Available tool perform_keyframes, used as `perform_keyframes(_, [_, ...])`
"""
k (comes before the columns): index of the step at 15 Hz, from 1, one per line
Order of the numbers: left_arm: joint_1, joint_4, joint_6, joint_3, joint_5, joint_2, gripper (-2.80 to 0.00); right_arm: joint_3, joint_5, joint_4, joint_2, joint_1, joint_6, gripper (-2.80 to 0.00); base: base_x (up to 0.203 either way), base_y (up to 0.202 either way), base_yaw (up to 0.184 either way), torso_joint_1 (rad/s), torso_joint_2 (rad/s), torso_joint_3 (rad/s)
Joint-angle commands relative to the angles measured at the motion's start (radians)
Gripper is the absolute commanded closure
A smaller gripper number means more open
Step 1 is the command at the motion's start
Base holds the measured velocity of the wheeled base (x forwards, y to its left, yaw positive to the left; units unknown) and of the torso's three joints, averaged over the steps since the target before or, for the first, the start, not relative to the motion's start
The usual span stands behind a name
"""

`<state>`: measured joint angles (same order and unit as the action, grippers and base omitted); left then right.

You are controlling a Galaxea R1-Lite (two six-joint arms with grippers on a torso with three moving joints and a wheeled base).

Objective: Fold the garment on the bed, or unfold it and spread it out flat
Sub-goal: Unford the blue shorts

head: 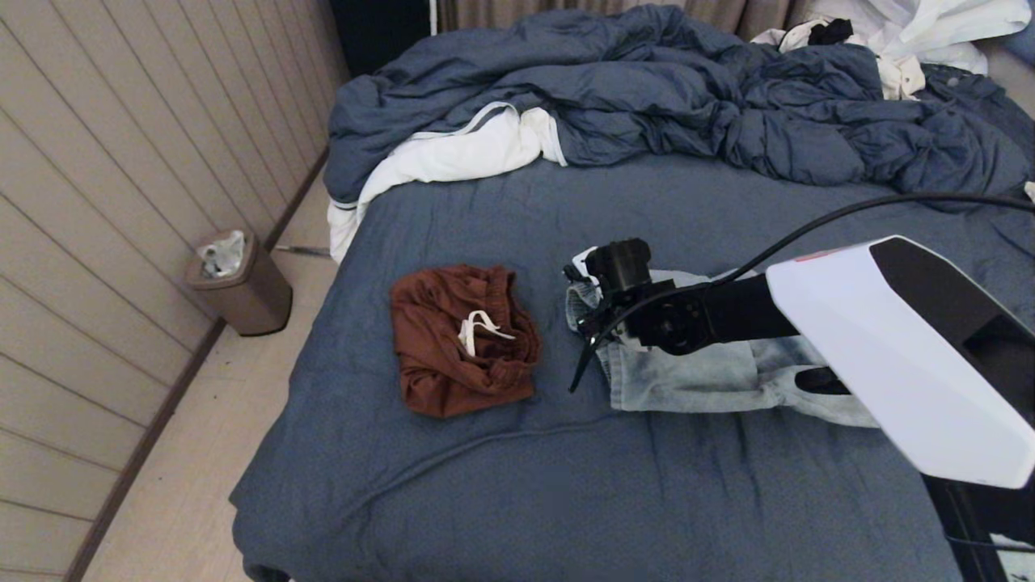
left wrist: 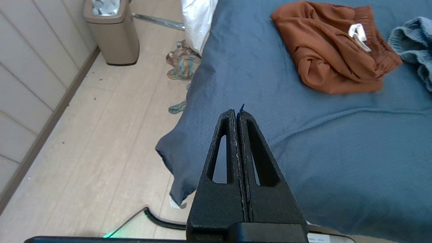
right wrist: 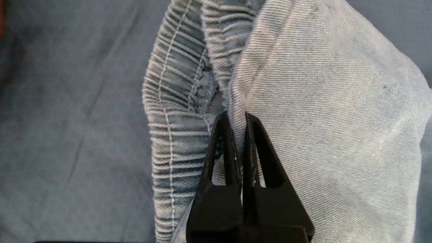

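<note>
Light-blue denim shorts [head: 695, 380] lie on the bed [head: 566, 485], right of centre. My right gripper [head: 589, 279] is down at their left end and is shut on a fold of the denim [right wrist: 320, 101], just beside the elastic waistband [right wrist: 175, 111]. The cloth pinched between the fingers rises in a ridge past the gripper [right wrist: 236, 116]. Crumpled rust-brown shorts [head: 453, 339] with a white drawstring lie to the left of the denim pair, apart from it. My left gripper [left wrist: 237, 113] is shut with nothing in it, above the near left corner of the bed [left wrist: 337, 152], short of the brown shorts [left wrist: 330, 44].
A rumpled blue duvet [head: 687, 97] and white linens [head: 453, 153] fill the far end of the bed. A tan waste bin [head: 238, 283] stands on the floor by the panelled wall at left. A patterned cloth [left wrist: 182, 62] lies on the floor beside the bed.
</note>
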<state>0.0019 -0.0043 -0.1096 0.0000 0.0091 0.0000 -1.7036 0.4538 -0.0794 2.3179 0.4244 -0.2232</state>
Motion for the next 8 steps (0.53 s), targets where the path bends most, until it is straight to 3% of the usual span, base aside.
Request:
perform_keyframes(1, [0.001, 0.000, -0.001, 0.000, 0.000, 0.002, 0.00, 0.023, 0.003, -0.003, -0.007, -0.009, 0.001, 0.00, 0.000, 0.000, 0.000, 0.000, 0.00, 0.000])
perform_keyframes(5, [0.001, 0.000, -0.001, 0.000, 0.000, 0.002, 0.00, 0.026, 0.002, -0.003, -0.087, -0.046, -0.002, 0.00, 0.000, 0.000, 0.000, 0.000, 0.00, 0.000])
perform_keyframes(8, [0.001, 0.000, -0.001, 0.000, 0.000, 0.002, 0.00, 0.034, -0.004, 0.005, -0.175, -0.130, -0.012, 0.00, 0.000, 0.000, 0.000, 0.000, 0.00, 0.000])
